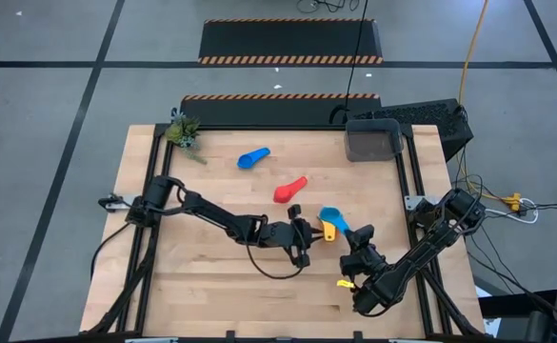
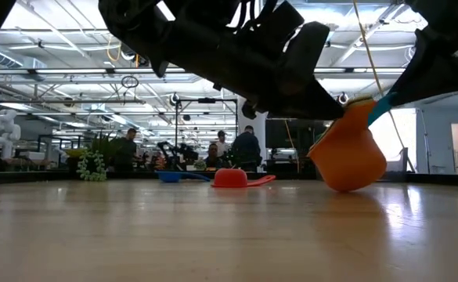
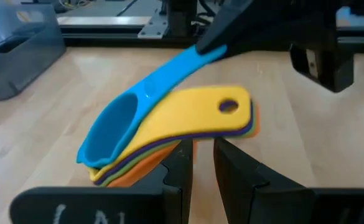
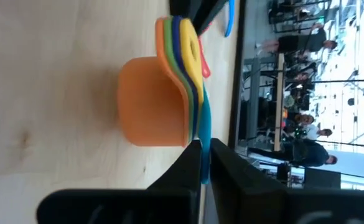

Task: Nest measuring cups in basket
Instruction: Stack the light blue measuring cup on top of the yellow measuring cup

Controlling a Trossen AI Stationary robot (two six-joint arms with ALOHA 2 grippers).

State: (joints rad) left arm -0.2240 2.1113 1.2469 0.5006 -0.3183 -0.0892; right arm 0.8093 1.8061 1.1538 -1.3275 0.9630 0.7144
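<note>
While the nested cup stack [image 4: 163, 99] sits mid-desk, well apart from the basket [image 1: 371, 140], the right claw [image 4: 201, 163] pinches the light blue cup's handle [image 3: 175, 68]; the left claw [image 3: 197, 165] grips the stacked handles

Basket [image 1: 372, 141] sits upper right on the table [image 1: 192, 276] — two loose cups [image 1: 252, 158] centre, the nested stack [image 1: 332, 224] lower right, between both grippers.
</note>
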